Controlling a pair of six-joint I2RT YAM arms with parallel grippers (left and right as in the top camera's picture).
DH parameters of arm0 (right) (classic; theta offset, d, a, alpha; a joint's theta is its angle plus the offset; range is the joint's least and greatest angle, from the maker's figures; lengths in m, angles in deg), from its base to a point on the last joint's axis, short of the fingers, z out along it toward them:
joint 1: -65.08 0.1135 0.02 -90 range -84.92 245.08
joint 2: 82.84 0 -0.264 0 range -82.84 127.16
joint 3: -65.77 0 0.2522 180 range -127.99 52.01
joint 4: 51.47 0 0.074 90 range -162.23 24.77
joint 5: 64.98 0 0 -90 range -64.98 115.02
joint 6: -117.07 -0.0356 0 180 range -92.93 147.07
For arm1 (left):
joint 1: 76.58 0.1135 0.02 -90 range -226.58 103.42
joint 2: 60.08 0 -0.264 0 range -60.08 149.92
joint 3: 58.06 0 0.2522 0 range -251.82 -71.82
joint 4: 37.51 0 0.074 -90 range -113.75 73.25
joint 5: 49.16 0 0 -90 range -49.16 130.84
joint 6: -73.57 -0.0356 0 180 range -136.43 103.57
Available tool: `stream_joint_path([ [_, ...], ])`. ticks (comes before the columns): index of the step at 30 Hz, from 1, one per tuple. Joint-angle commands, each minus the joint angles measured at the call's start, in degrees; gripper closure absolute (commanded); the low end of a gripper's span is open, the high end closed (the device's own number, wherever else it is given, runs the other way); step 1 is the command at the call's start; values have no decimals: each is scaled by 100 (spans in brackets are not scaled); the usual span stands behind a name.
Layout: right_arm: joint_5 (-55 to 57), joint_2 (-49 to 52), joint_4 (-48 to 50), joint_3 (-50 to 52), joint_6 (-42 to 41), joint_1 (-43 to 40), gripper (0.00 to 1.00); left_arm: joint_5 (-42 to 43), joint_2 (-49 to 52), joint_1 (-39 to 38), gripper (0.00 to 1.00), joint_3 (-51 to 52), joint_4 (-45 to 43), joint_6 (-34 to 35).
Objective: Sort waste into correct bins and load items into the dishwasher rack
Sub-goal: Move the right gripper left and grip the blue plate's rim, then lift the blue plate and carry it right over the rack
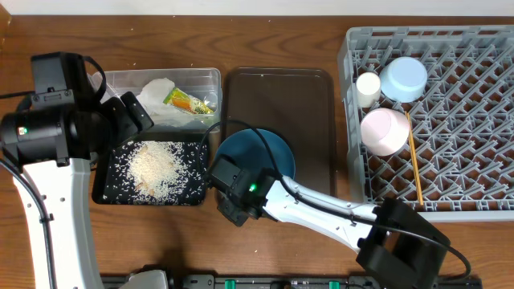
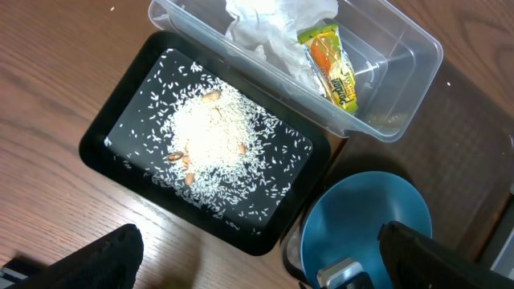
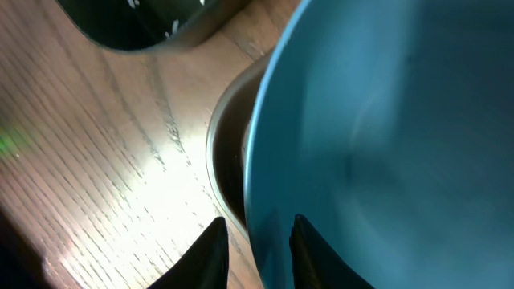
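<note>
Overhead, the rack (image 1: 470,120) fills the right side of the table (image 1: 161,241). It holds a cream cup (image 1: 368,87), a light-blue bowl (image 1: 404,78), a pale pink bowl (image 1: 384,131) and chopsticks (image 1: 414,160) lying along the grid. Left of the rack sits a brown tray (image 1: 281,96), with the blue plate (image 1: 261,152) on its near left corner. The right gripper (image 1: 226,175) meets the plate's near left edge. Further left, the clear tub (image 1: 120,80) holds a napkin (image 1: 157,90) and a wrapper (image 1: 189,102). Just on its near side, the black tray (image 1: 104,189) carries a heap of rice (image 1: 154,167). The left gripper (image 1: 128,114) hangs above the tub's near left corner.

From the left wrist, its two fingers (image 2: 104,257) stand wide apart with nothing between them, above the black tray, the tub and the plate.

From the right wrist, the fingers (image 3: 213,249) sit on either side of the plate's rim, not yet closed on it, with the plate tilted up over the brown tray's corner.
</note>
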Motion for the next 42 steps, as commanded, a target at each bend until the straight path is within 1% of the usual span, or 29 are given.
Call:
stream_joint_path([
  [1, 55, 7, -63, 24, -20, 59, 75, -92, 33, 26, 4, -7, 15, -33],
  [4, 55, 7, -63, 26, -20, 59, 74, -92, 33, 26, 4, -7, 15, -33],
  [10, 57, 7, -61, 28, -20, 59, 69, -92, 33, 26, 4, -7, 15, -33],
  [16, 61, 114, 28, 28, -17, 59, 69, -92, 33, 26, 4, -7, 15, -33],
  [19, 57, 254, 55, 28, -20, 59, 75, -92, 33, 26, 4, -7, 15, -33],
  [21, 57, 291, 59, 28, -22, 59, 83, -92, 33, 26, 4, -7, 15, -33],
  [22, 59, 291, 63, 28, -24, 59, 86, -92, 33, 26, 4, -7, 15, -33],
  [31, 63, 258, 111, 24, -37, 57, 87, -92, 33, 26, 4, -7, 15, -33],
  [32, 70, 258, 111, 24, -37, 52, 88, -94, 33, 26, 4, -7, 15, -33],
  [34, 79, 256, 109, 24, -37, 48, 97, -92, 33, 26, 4, -7, 15, -33],
  [36, 76, 212, 74, -11, -37, 48, 99, -92, 33, 26, 4, -7, 15, -33],
  [40, 76, -179, -87, -111, -37, 28, 99, -92, 33, 26, 4, -7, 15, -33],
  [42, 79, -579, -133, -116, -37, -13, 99, -92, 33, 26, 4, -7, 17, -33],
])
